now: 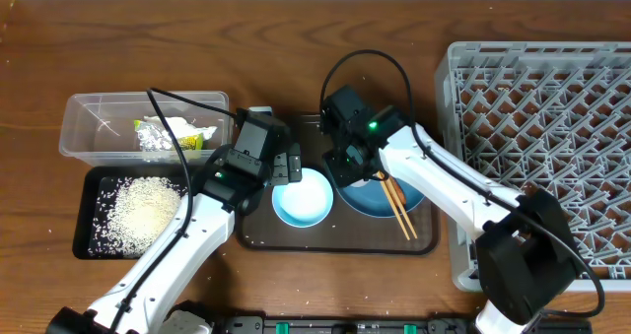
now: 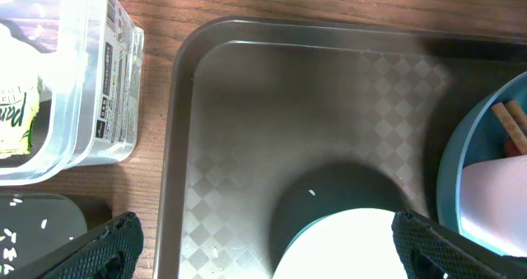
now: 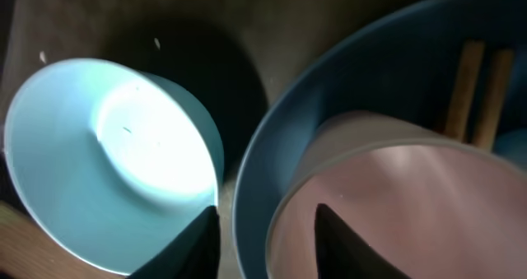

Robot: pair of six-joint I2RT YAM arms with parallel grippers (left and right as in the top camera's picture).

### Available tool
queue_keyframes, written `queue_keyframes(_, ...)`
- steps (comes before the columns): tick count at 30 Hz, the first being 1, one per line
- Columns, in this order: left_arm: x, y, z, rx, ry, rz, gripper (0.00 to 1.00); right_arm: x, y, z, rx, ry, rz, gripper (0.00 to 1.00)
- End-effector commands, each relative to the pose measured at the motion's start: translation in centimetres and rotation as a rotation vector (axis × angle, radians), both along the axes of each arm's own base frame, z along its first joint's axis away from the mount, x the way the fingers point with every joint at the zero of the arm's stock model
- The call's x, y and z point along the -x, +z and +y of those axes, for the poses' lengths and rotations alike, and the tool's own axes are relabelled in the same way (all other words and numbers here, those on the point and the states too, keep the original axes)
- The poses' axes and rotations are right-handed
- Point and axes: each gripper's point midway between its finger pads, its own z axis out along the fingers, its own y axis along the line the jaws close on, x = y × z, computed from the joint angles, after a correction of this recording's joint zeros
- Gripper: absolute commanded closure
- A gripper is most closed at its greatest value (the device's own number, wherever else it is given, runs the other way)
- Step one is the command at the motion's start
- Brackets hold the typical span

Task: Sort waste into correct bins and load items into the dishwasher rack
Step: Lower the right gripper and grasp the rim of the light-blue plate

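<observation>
On the brown serving tray (image 1: pixel 264 237) sit a pale blue cup (image 1: pixel 302 197) and a round blue plate (image 1: pixel 373 202) that carries brown chopsticks (image 1: pixel 399 208). My right gripper (image 3: pixel 268 242) is low over the plate's left edge (image 3: pixel 272 155), its jaws apart. One finger is inside the white cup with pink inside (image 3: pixel 395 205) and the other is outside the plate rim. From overhead that cup is hidden under the right gripper (image 1: pixel 347 165). My left gripper (image 2: pixel 280 250) hangs wide open above the pale blue cup (image 2: pixel 346 250), holding nothing.
The clear tub (image 1: pixel 99 127) at the left holds the foil wrapper (image 1: pixel 163 135) and tissue. In front of it the black tray (image 1: pixel 94 237) holds rice (image 1: pixel 146 211). The grey dishwasher rack (image 1: pixel 542 127) fills the right side. A few rice grains lie on the brown tray (image 2: pixel 247 106).
</observation>
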Motion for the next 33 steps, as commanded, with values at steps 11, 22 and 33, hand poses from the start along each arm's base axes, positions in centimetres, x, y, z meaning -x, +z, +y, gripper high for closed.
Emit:
queue_keyframes(11, 0.5, 0.0, 0.6, -0.026, 0.016, 0.020, 0.00, -1.7, 11.3, -2.8, -0.050, -0.058, -0.202, 0.48)
queue_keyframes(22, 6.4, -2.8, -0.6, 0.074, -0.027, 0.307, 0.22, 2.6, 11.3, -6.0, 0.041, -0.071, -0.070, 0.08)
queue_keyframes(33, 9.0, -6.5, -1.0, 0.141, -0.006, 0.393, 0.30, 3.8, 10.9, -6.8, 0.079, -0.068, -0.019, 0.01)
